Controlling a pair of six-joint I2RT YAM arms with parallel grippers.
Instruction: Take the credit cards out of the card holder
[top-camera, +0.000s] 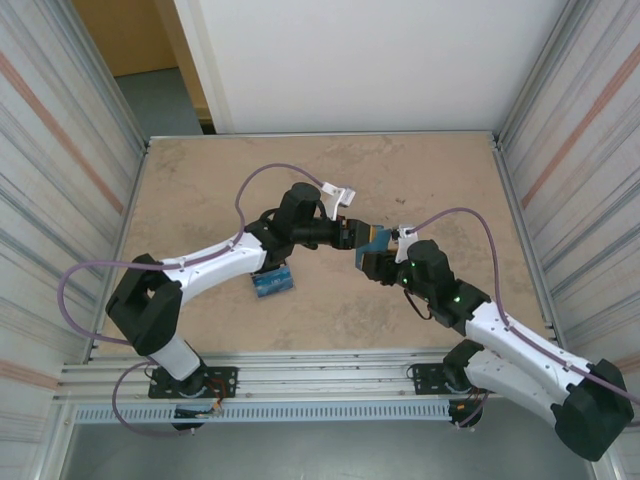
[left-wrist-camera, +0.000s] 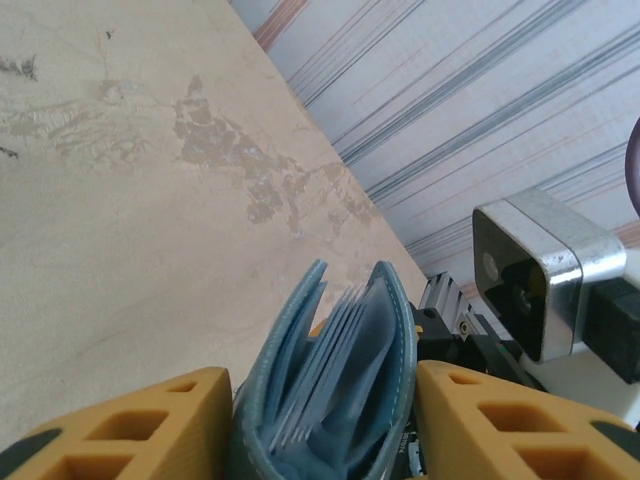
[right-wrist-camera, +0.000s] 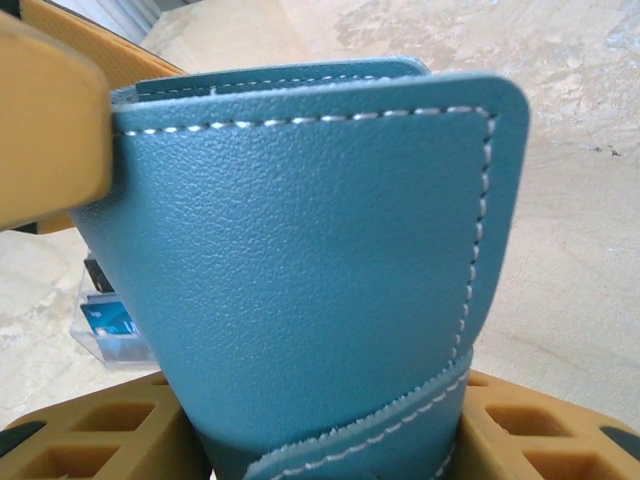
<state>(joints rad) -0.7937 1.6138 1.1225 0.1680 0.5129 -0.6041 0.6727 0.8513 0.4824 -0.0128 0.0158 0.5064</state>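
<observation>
- Card holder (top-camera: 375, 240) hangs in the air above the middle of the table (top-camera: 430, 170), gripped from both sides where the two arms meet.
- Right fingers (right-wrist-camera: 545, 430) pinch the end nearest their camera, stitched outer face toward the lens. This hold looks firm and should serve as the anchor.
- Left fingers (left-wrist-camera: 150, 425) press against both outer walls at the open mouth, so they pinch the whole card holder rather than a single card.
- Squeezing the mouth probably clamps the credit cards (left-wrist-camera: 335, 340) in their slots. It would be better to ease off, slip one finger inside a wall and nip only a card's exposed edge.
- Pull straight along the slot, slowly, with the right side as a steady counter-hold. A skewed pull may drag the soft body or jam the card.
- It is steel-blue and grained like leather, with pale stitching along the rim, rounded corners and a strap across the lower part.
- From the left wrist it gapes in a narrow V, with several thin pale card edges fanned inside.
- Cards, blue and teal, lie in a clear plastic box on the table under the left forearm, well apart from it.
</observation>
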